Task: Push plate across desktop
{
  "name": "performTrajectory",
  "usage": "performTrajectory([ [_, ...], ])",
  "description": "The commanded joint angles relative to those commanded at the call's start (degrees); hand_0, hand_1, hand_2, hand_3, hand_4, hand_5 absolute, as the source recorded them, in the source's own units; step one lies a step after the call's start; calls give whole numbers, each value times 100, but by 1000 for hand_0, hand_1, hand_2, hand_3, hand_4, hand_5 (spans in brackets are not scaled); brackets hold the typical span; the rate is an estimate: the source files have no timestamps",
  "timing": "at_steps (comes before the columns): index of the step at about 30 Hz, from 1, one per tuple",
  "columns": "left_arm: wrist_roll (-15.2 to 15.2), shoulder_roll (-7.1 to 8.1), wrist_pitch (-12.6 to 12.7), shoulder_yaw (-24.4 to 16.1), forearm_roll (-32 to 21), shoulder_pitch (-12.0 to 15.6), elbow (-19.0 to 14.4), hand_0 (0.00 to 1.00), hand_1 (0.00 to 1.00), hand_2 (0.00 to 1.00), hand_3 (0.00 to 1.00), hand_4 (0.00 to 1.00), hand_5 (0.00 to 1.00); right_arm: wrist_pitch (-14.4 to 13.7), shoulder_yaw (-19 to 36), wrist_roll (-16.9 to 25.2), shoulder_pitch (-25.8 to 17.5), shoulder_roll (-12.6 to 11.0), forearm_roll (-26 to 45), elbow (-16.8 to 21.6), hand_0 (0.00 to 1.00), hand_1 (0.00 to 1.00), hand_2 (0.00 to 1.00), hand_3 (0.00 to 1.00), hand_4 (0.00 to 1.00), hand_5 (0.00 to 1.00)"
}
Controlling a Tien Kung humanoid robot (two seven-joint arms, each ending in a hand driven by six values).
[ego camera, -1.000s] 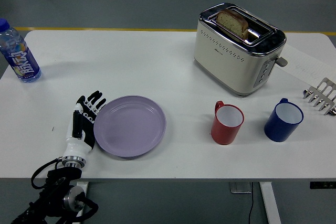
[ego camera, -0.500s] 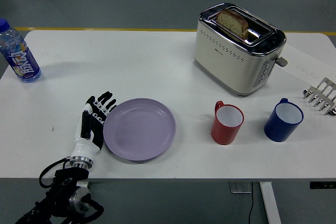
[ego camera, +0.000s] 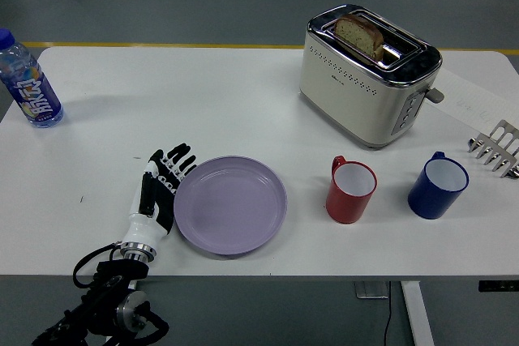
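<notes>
The left hand stood on edge on the white table, near the front edge at the left, its fingers extended and slightly fanned, gripping nothing. Its inner side rested against the left rim of the plate (contact looked real, though the very edge of it was hard to make out). The black arm rose to it from the lower left corner, with loops of cable below the wrist.

The plate was lilac, round and empty, and it sat flat on the table left of centre, close to the front edge. To its right, apart from it, stood a red mug with a white inside, its handle turned toward the far left. Further right was a blue mug, also white inside, its handle at the far side. Behind the two mugs stood a cream toaster with a chrome top, a slice of bread standing in one slot. A metal rack showed at the right edge, partly cut off. At the far left edge a water bottle with a blue cap and label stood upright, well apart from the hand
</notes>
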Motion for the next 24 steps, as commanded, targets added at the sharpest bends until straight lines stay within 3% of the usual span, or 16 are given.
performTrajectory([
  [24, -25, 0, -37, 592, -184, -169, -42, 797, 822, 854, 711, 463, 998, 10, 1, -5, -15, -9, -19, 4, 561, 548, 677, 594, 298, 302],
])
